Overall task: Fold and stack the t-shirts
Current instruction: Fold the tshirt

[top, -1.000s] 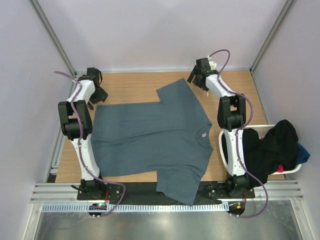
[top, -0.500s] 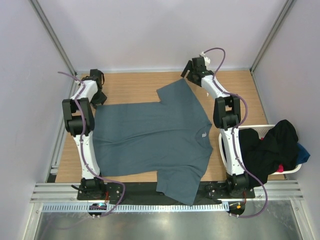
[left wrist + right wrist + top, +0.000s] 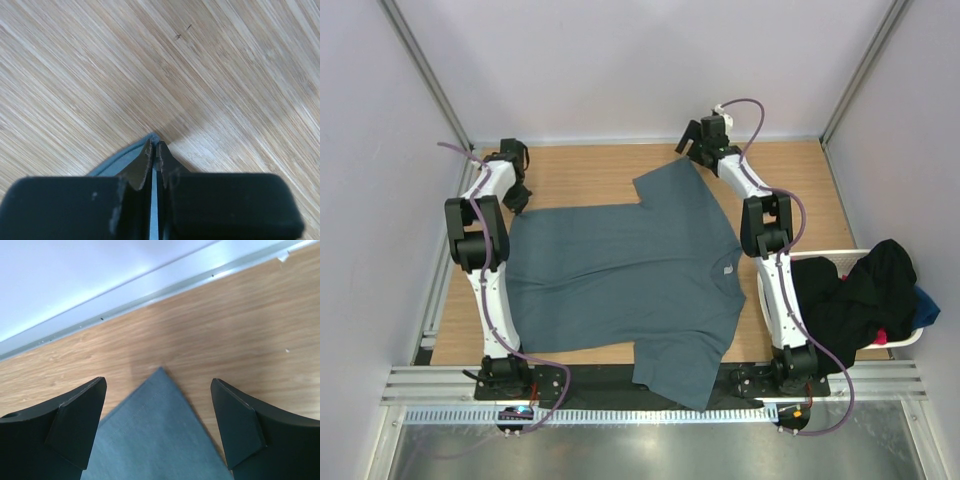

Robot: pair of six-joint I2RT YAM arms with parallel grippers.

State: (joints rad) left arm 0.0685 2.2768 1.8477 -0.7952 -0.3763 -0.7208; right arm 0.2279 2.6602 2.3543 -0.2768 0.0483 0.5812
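At the near edge of the table (image 3: 570, 175), one sleeve of the slate blue-grey t-shirt (image 3: 620, 275) hung over the rim between the two arm bases. To the right, on the table's near corner, stood a white laundry basket (image 3: 910, 338) holding a heap of cloth: a black garment (image 3: 860, 290) on top, a blue piece (image 3: 926, 306) at its outer side and a scrap of red (image 3: 883, 336) low down. What lay under them could not be told.

The t-shirt lay spread flat on the wooden surface, neck towards the right arm, hem towards the left arm, and its other sleeve pointing to the far side.

At the far left corner of the hem, the left gripper (image 3: 516, 196) was down at the table. In the left wrist view the left gripper (image 3: 155, 147) had its jaws pressed together with a thin edge of the t-shirt (image 3: 120, 160) pinched between them, at the corner's tip.

Farthest off, the right gripper (image 3: 694, 156) was at the tip of the far sleeve. In the right wrist view the right gripper (image 3: 159, 385) had its fingers (image 3: 75, 425) spread wide either side of the pointed sleeve of the t-shirt (image 3: 160, 440), holding nothing; whether the fingers touched the cloth could not be told. Behind it ran a metal rail (image 3: 165, 287) at the foot of the back wall (image 3: 75, 270).
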